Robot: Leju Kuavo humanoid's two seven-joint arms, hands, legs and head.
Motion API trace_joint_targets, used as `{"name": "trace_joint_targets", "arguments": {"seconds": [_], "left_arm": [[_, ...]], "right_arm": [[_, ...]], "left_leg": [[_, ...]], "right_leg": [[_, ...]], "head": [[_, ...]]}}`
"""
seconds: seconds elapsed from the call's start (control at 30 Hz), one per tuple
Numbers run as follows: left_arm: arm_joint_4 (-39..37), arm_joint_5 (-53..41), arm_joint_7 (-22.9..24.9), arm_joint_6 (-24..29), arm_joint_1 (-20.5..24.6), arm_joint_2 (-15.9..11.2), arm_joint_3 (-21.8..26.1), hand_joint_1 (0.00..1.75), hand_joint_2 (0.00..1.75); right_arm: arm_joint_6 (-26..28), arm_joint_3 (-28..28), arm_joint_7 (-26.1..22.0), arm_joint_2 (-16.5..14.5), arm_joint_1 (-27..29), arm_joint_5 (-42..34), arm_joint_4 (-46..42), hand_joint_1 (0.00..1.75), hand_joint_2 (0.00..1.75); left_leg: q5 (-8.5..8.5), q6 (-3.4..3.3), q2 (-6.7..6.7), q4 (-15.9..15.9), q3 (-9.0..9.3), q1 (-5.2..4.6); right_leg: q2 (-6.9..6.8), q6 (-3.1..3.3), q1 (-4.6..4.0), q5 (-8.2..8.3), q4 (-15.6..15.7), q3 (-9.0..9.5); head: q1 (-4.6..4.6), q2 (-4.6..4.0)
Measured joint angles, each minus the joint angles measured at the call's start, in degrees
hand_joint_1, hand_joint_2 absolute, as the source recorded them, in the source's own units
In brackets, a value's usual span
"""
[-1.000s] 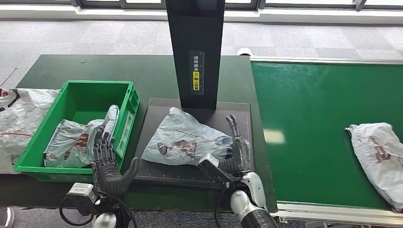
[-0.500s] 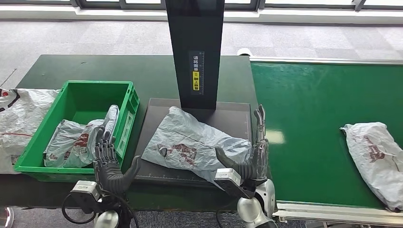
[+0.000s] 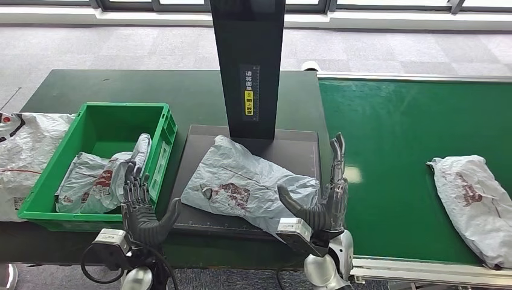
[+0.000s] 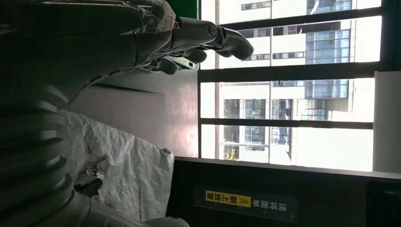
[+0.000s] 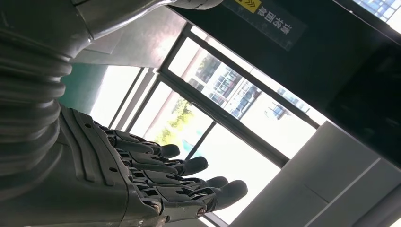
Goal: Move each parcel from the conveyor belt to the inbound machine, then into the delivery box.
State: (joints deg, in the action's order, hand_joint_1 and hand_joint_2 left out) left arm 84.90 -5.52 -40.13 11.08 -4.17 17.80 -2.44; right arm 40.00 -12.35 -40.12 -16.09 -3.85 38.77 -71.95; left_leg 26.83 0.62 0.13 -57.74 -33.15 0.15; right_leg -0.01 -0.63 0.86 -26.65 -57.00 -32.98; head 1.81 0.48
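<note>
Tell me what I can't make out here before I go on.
- Parcel on the belt: head view, its far end cut off by the picture's right edge.
- White bag left of the green box: cut off by the left edge.
- Parcel label on the scanner plate parcel: too small to read.
- Scanner post: top cut off.

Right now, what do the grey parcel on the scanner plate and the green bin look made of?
The crumpled grey parcel on the black plate looks like thin plastic film: wrinkled, faintly glossy. The green open-topped bin looks like rigid moulded plastic: ribbed walls, even colour.
</note>
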Motion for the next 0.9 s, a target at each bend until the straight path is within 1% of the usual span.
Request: {"name": "trace_joint_targets", "arguments": {"seconds": [0.47, 0.57, 0.63, 0.7, 0.8, 0.83, 0.9], "left_arm": [[-0.3, -0.2, 0.0, 0.0, 0.3, -0.1, -0.5, 0.0, 1.75], [-0.5, -1.4, 0.0, 0.1, 0.5, -0.1, -0.9, 0.0, 1.75], [-0.6, -3.9, 0.0, 0.1, 1.1, -0.2, -1.5, 0.0, 1.75], [-1.2, -7.4, 0.0, 0.2, 2.5, -0.4, -3.0, 0.0, 1.75], [-3.7, -12.4, 0.4, 1.0, 6.1, -0.7, -5.9, 0.0, 1.75], [-5.0, -14.3, 1.5, 1.7, 7.7, -0.7, -6.8, 0.0, 1.75], [-8.9, -19.3, 5.4, 4.2, 11.4, -0.6, -8.3, 0.0, 1.75]], "right_arm": [[0.0, 0.2, 0.0, 0.0, 0.7, 0.1, -1.3, 0.0, 1.75], [0.0, 0.3, 0.0, 0.0, 1.5, 1.0, -3.3, 0.0, 1.75], [0.0, 0.3, 0.0, -0.1, 2.4, 2.2, -6.1, 0.0, 1.75], [0.0, 0.3, 0.0, -0.3, 3.2, 3.1, -9.8, 0.0, 1.75], [0.0, 0.3, -0.1, -0.8, 3.6, 2.5, -15.3, 0.0, 1.75], [0.0, 0.3, -0.1, -1.0, 3.7, 2.1, -16.9, 0.0, 1.75], [0.0, 0.3, -0.2, -1.1, 3.6, 1.7, -19.6, 0.0, 1.75]], "left_leg": [[0.0, 0.0, 0.0, 0.0, 0.01, 0.0], [0.0, 0.0, 0.0, 0.0, 0.0, 0.0], [0.0, 0.0, -0.02, 0.0, -0.01, 0.0], [0.0, 0.0, -0.05, 0.0, -0.02, -0.01], [-0.01, -0.01, -0.07, 0.0, 0.0, -0.01], [-0.02, -0.02, -0.08, 0.0, 0.01, -0.01], [-0.05, -0.05, -0.11, 0.0, 0.03, -0.03]], "right_leg": [[-0.01, 0.0, 0.0, 0.0, 0.0, 0.01], [-0.02, 0.0, 0.0, 0.0, 0.0, 0.01], [-0.03, 0.0, 0.0, 0.0, 0.0, 0.0], [-0.07, 0.0, 0.01, 0.0, 0.0, 0.01], [-0.07, -0.02, 0.01, 0.02, 0.0, 0.04], [-0.07, -0.03, 0.01, 0.03, 0.0, 0.06], [-0.09, -0.06, 0.03, 0.06, 0.0, 0.12]], "head": [[0.0, 0.0], [0.0, 0.0], [0.0, 0.0], [0.0, 0.0], [-0.01, 0.0], [-0.01, 0.0], [0.0, 0.0]]}}
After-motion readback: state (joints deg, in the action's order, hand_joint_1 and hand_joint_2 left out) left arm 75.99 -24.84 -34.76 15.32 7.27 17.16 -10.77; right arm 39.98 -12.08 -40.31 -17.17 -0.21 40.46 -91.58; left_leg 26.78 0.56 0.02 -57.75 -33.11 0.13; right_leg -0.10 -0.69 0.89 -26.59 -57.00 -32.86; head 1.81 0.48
